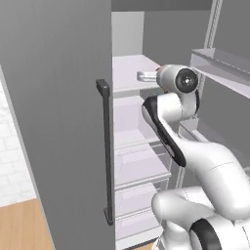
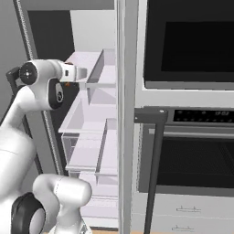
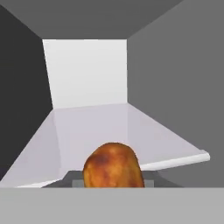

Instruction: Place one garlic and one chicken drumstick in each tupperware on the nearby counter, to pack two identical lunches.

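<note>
My gripper [image 1: 143,76] reaches into the open fridge at upper-shelf height, just above the shelf's front edge. In the hand view a glossy red-brown chicken drumstick [image 3: 113,166] sits right at the gripper [image 3: 113,182], fat end up, with the jaws shut against its two sides. From the right base view the gripper [image 2: 82,73] points into the fridge beside the door bins. The garlic, the tupperware and the counter are out of view.
The pale fridge shelf [image 3: 100,127] runs back to a white rear wall, with grey walls close on both sides. The grey fridge door [image 1: 58,122] with its dark handle [image 1: 105,151] stands at the left. A wall oven [image 2: 192,151] stands to the right of the fridge.
</note>
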{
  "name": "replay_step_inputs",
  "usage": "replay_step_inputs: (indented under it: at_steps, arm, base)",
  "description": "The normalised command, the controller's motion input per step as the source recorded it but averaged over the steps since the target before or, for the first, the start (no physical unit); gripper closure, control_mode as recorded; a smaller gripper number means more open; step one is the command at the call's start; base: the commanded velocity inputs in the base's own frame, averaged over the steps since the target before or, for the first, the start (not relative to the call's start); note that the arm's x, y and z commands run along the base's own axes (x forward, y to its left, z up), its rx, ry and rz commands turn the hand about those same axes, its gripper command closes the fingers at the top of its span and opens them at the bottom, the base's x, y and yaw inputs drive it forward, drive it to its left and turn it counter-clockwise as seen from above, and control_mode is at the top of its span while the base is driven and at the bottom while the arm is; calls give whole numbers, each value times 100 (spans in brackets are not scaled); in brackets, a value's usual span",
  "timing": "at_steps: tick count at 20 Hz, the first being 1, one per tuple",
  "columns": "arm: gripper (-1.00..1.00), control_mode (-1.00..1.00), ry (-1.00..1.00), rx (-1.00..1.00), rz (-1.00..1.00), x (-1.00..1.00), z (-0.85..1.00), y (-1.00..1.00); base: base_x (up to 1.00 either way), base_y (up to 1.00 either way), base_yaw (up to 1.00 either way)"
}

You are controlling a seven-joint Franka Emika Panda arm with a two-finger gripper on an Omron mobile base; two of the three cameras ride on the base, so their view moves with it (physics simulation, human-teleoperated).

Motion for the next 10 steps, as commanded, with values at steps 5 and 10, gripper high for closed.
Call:
replay_step_inputs:
  at_steps: [5,10]
  arm:
    - [100,-100,21,-1,0,-100,-79,3]
    - [100,-100,34,-4,5,-90,-89,8]
  base:
    - [0,0,0]
    - [0,0,0]
